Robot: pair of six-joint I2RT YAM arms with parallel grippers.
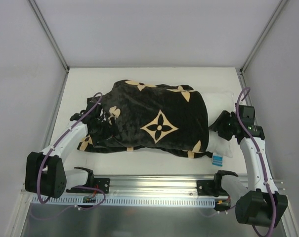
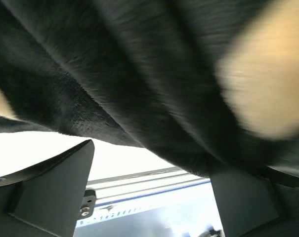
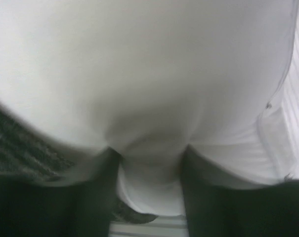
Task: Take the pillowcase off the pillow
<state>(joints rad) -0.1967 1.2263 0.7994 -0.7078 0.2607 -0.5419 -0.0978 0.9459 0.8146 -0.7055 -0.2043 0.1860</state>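
The white table [image 1: 154,79] carries the whole workpiece. The pillowcase [image 1: 159,121], black with tan flower and star motifs, lies between the two grippers and covers most of the pillow [image 1: 225,148]. Only the pillow's white end shows, at the right gripper.

An aluminium rail [image 1: 154,185] runs behind both grippers, at the arm bases.

Left gripper [image 1: 97,124]: positioned at the rumpled edge of the pillowcase nearest it. In the left wrist view its fingers [image 2: 55,192] stand wide apart. The black fabric [image 2: 139,74] hangs across and beyond the tips, blocking the view ahead. Table and rail [image 2: 139,181] show through the gap between the fingers.

Right gripper [image 1: 222,127]: closing on the pillow. In the right wrist view a fold of white fabric [image 3: 149,182] is between the dark fingers [image 3: 95,197], and the bulging pillow fills everything ahead.

A small blue-and-white tag [image 1: 217,159] lies just beside the right gripper, on its base side.
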